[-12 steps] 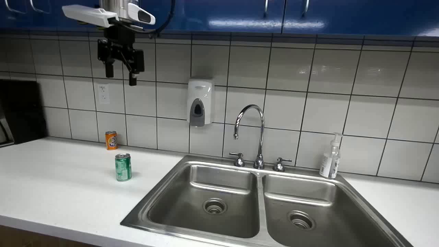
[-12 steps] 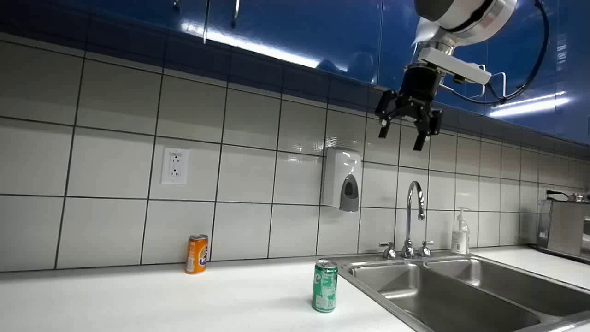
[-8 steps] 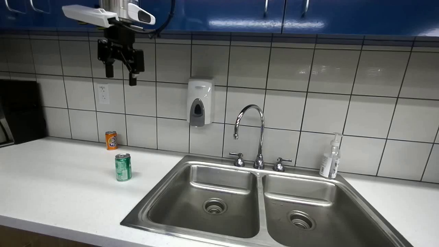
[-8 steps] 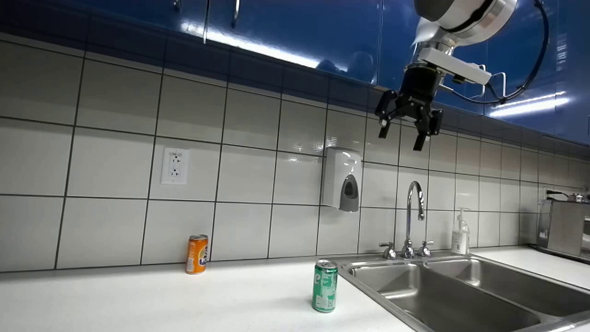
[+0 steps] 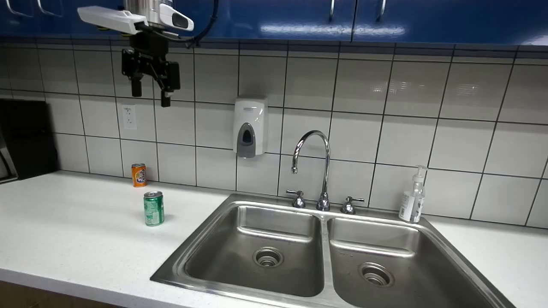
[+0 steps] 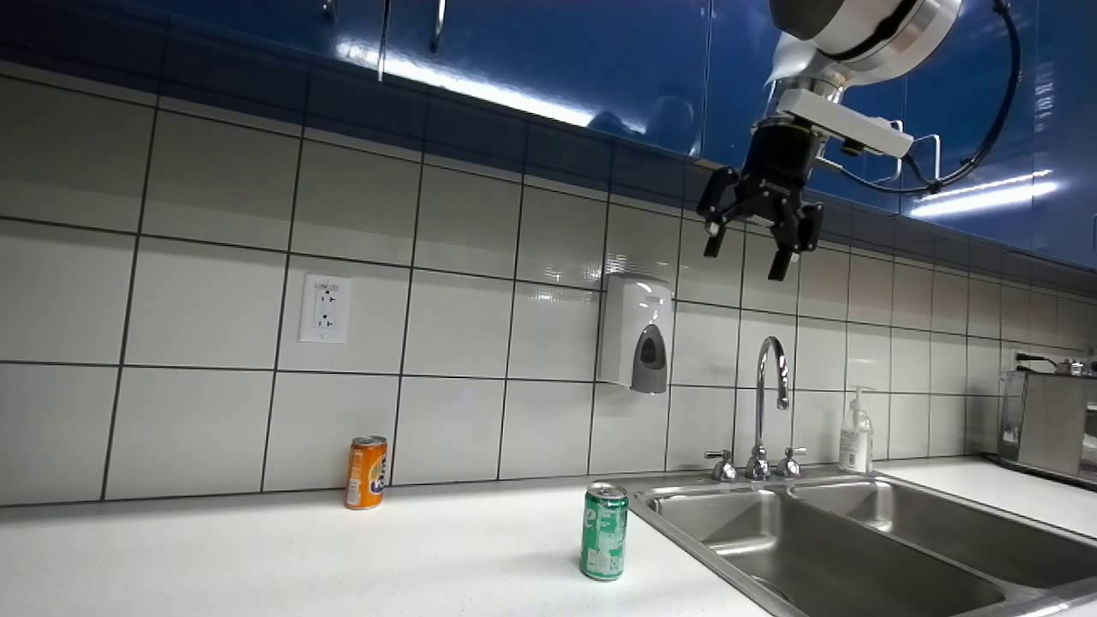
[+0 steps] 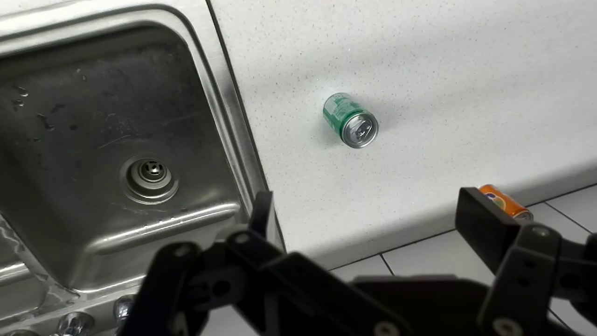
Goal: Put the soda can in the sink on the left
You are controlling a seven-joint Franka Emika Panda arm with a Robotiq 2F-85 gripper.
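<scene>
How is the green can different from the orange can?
Color: the green can is mostly green, and the orange can is mostly orange.
Place: the green can stands nearer the sink, while the orange can stands closer to the tiled wall.
Wrist view: the green can shows whole, but the gripper covers part of the orange can.
Both have silvery tops and stand upright on the white counter.

Silver-topped green soda can (image 6: 604, 536) marked in white, orange can (image 6: 367, 473), black tool (image 6: 746, 260), speckled white bench (image 7: 443, 70), silver-grey sink (image 5: 197, 241), silver faucet (image 5: 326, 179), blue cabinets (image 5: 278, 15), pale tiles (image 6: 210, 300) gridded with dark lines, white-and-grey wall dispenser (image 5: 249, 124)
</scene>
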